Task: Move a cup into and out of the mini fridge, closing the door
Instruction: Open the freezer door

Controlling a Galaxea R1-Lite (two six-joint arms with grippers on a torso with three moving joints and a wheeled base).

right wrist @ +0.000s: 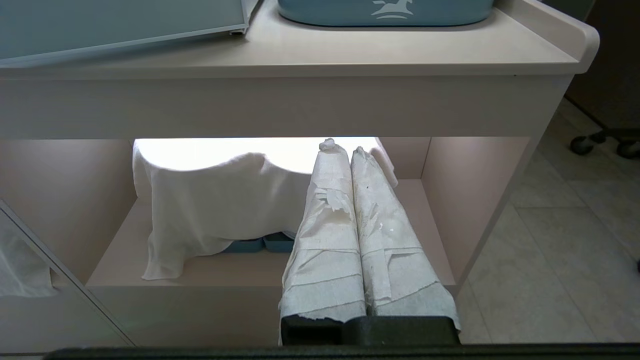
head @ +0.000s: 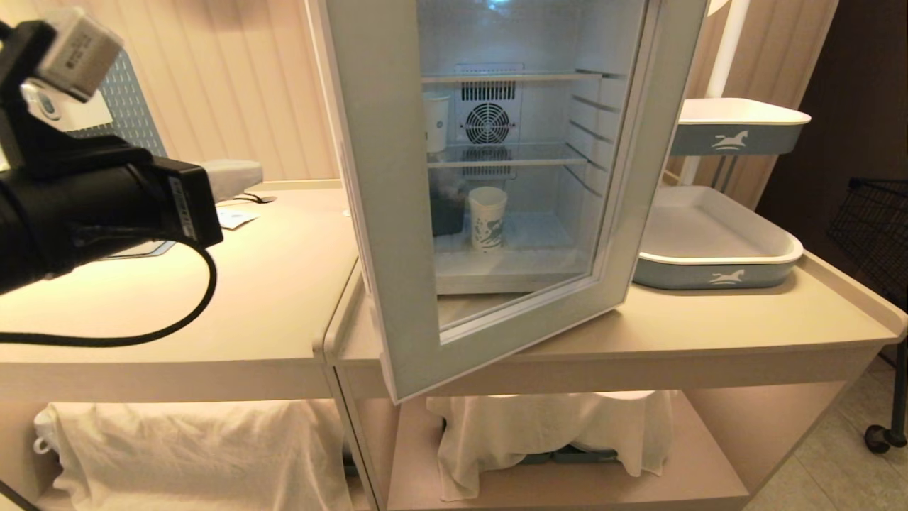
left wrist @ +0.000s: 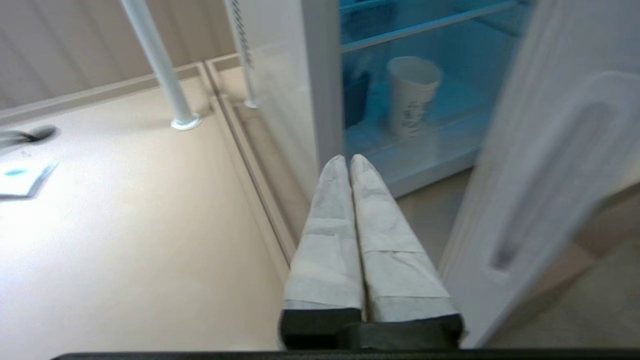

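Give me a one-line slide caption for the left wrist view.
Left end effector, shut and empty, points at the cup on the mini fridge floor, beside the open door.

The left gripper (left wrist: 349,159), fingers pressed together, sits just outside the mini fridge (left wrist: 320,90), right by its front corner post. Ahead of it and a bit to the side there's an open gap running into the bottom compartment, where the cup (left wrist: 411,95) stands beside a dark container. The half-open door (left wrist: 540,175) walls off that gap's far side, so the way in is narrow. On the gripper's other side the countertop (left wrist: 125,225) is wide and bare up to a white pole (left wrist: 160,65).
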